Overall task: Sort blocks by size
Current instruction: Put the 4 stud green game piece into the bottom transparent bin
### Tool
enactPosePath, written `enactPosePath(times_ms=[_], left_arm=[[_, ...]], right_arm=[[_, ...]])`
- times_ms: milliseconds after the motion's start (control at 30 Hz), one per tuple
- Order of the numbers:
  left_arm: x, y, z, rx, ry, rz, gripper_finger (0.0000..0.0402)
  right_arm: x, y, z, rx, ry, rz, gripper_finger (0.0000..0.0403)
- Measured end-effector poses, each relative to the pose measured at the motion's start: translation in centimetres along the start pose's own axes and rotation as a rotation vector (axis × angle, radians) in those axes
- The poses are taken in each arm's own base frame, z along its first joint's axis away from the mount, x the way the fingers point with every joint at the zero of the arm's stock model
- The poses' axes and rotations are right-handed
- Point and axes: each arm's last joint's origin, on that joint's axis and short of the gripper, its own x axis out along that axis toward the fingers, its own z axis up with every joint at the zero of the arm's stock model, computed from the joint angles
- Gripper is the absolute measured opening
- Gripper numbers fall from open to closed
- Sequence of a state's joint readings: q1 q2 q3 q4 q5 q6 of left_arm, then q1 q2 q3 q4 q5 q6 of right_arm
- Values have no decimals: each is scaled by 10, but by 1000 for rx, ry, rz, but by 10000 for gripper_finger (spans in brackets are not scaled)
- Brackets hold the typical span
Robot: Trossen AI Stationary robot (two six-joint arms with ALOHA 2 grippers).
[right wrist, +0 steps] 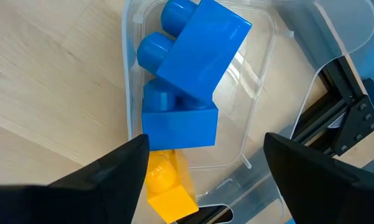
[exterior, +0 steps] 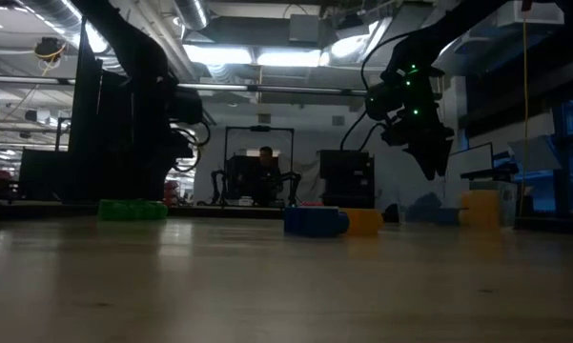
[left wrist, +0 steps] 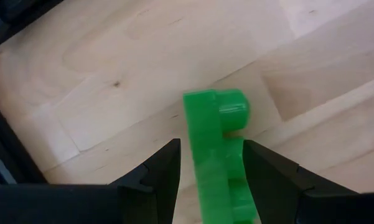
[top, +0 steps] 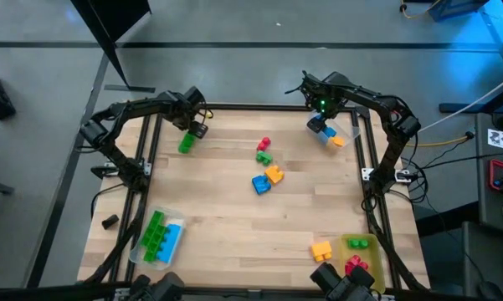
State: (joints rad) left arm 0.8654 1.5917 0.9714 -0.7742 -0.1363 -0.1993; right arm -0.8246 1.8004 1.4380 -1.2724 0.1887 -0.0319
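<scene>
High view: table point(top: 234, 209) centre holds four loose blocks point(top: 266, 167); trays at its corners are part-filled. Roughly half sorted, I judge.

Left wrist: left gripper point(left wrist: 210, 163) jaws straddle long green block point(left wrist: 216, 155), contact unclear.

Right wrist: right gripper point(right wrist: 204, 163) wide open, empty, above clear tray point(right wrist: 249, 81) of blue and yellow blocks.

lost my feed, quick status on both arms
Left pincer part open around the long green block at the table's far left. Right pincer open over clear tray of blue blocks. Nothing blocking.
</scene>
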Motion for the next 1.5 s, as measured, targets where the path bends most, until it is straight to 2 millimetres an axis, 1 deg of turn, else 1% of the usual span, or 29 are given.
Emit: enactPosePath(times_ms=[167, 433, 567, 667, 900, 967, 1100, 1200, 1300, 1400, 1467, 1500], left_arm=[[3, -1, 0, -5, 12, 2, 156], [23, -5, 4, 11, 64, 2, 156], [23, -4, 5, 6, 52, 3, 152], [21, -4, 4, 16, 49, 3, 127], [21, -6, 2, 57, 72, -82, 18], [21, -7, 2, 56, 72, -99, 9], [19, -8, 4, 55, 78, -137, 16], [9, -10, 9, 75, 60, -195, 8], [-10, -12, 13, 84, 1, -247, 7], [-42, -13, 13, 107, -53, -296, 7], [-66, -15, 6, 128, -70, -328, 5], [-78, -16, -1, 135, -69, -343, 5]], right_arm=[[0, 0, 0, 0, 0, 0, 317], [0, 0, 0, 0, 0, 0, 317], [0, 0, 0, 0, 1, 0, 317], [0, 0, 0, 0, 1, 1, 317], [0, 0, 0, 0, -1, 18, 317], [0, 1, 0, 0, -1, 25, 317], [0, 1, 0, 0, -1, 26, 317], [0, 1, 0, 0, -1, 26, 317], [0, 1, 0, 0, -2, 26, 317], [0, 1, 0, 0, -4, 25, 317], [0, 1, 0, 0, -4, 25, 317], [0, 1, 0, 0, -5, 25, 317]])
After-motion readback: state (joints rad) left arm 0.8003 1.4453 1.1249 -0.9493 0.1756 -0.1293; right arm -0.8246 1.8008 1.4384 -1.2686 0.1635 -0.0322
